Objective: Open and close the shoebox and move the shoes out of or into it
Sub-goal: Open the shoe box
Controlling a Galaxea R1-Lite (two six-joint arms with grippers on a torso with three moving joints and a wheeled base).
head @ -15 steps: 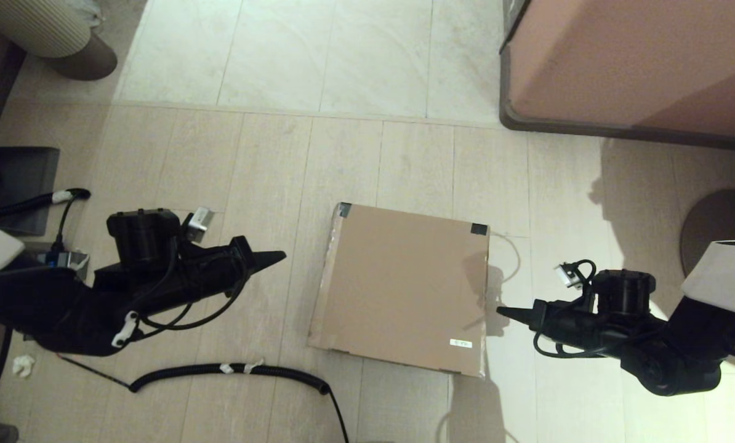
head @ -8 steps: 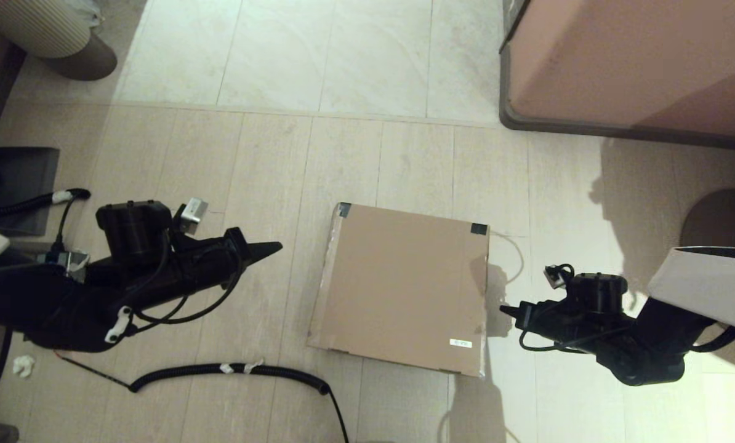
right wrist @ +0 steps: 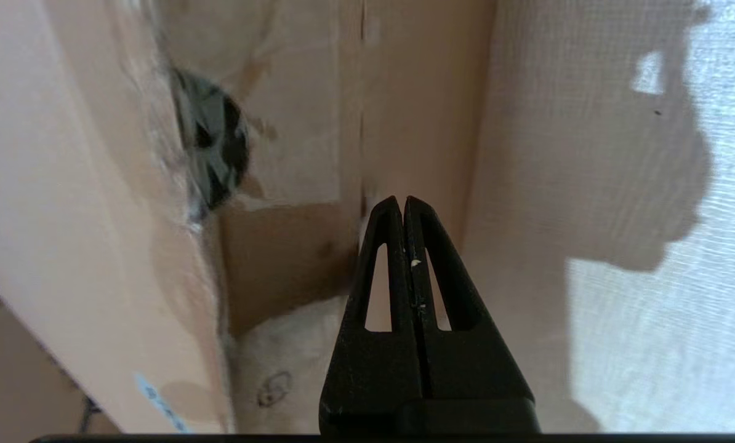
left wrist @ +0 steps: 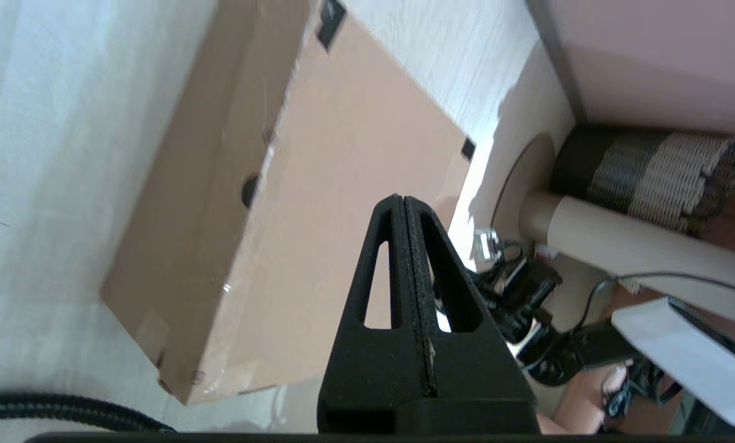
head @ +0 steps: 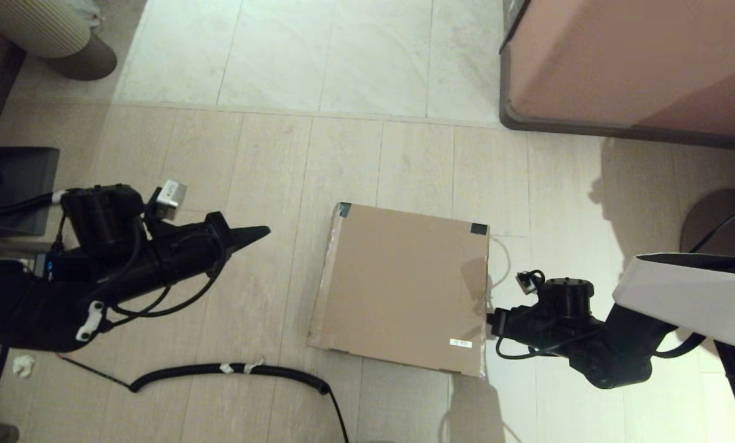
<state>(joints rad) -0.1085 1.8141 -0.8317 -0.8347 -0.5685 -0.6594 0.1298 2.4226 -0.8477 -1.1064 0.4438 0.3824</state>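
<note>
The brown cardboard shoebox (head: 401,286) lies on the floor with its lid down, black tape on its two far corners and a small white sticker near its front right corner. The shoes are hidden. My right gripper (head: 489,319) is shut, low beside the box's right wall, its tip against or just short of it. In the right wrist view the shut tips (right wrist: 402,200) point at the box's side wall (right wrist: 293,141) near a round hole. My left gripper (head: 266,232) is shut and empty, hanging well left of the box (left wrist: 318,203).
A large pinkish-brown furniture block (head: 632,67) stands at the back right. A black corrugated cable (head: 232,370) runs over the floor front left. A round brown base (head: 718,224) sits at the right, a dark pad (head: 13,184) at the left.
My right gripper has dropped and moved left, up to the box's right side. My left gripper has drawn back, leftward and away from the box. The box has not moved.
</note>
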